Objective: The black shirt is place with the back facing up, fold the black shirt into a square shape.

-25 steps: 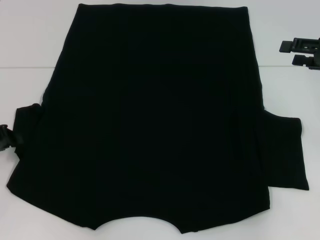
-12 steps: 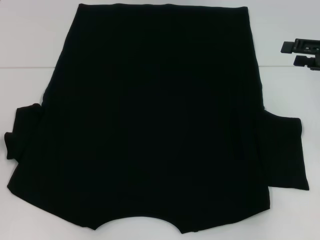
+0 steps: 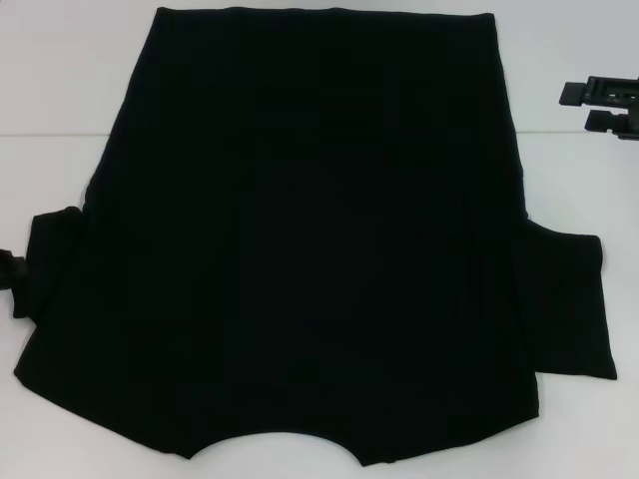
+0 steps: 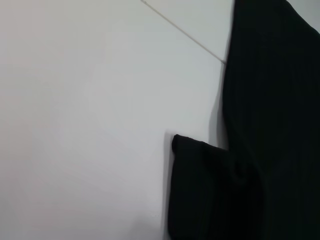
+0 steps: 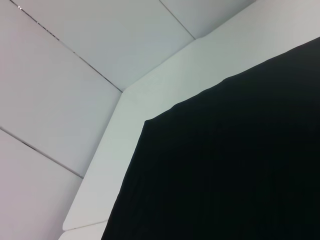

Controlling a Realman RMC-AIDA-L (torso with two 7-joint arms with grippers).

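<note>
Folding is barely begun, by my read. The shirt (image 3: 310,239) lies spread flat on the white counter (image 3: 60,70), plain black side up, covering most of the head view. No body fold is made yet: hem runs straight along the far edge, neckline curve sits at the near edge, both side seams are open to view.

The sleeve on the robot's right sticks out flat, fully extended. The sleeve on the left looks bunched or partly rolled inward at its outer edge; the left wrist view shows it as a short blunt flap beside the body, but black on black hides whether it is really folded over, so that part is a guess.

Left to do: both sleeves and sides in, then the length folded up to make a square.

Shirt look: large, plain, matte black, soft knit with faint vertical ribs, a few light creases near the right side. No lettering shows.

Left pincer (image 3: 8,269): only a sliver at the frame edge, just beside the left sleeve; can't tell if its fingers are apart or together.

Right pincer (image 3: 584,107): well apart from the shirt near the far right edge, fingers apart, nothing held.
</note>
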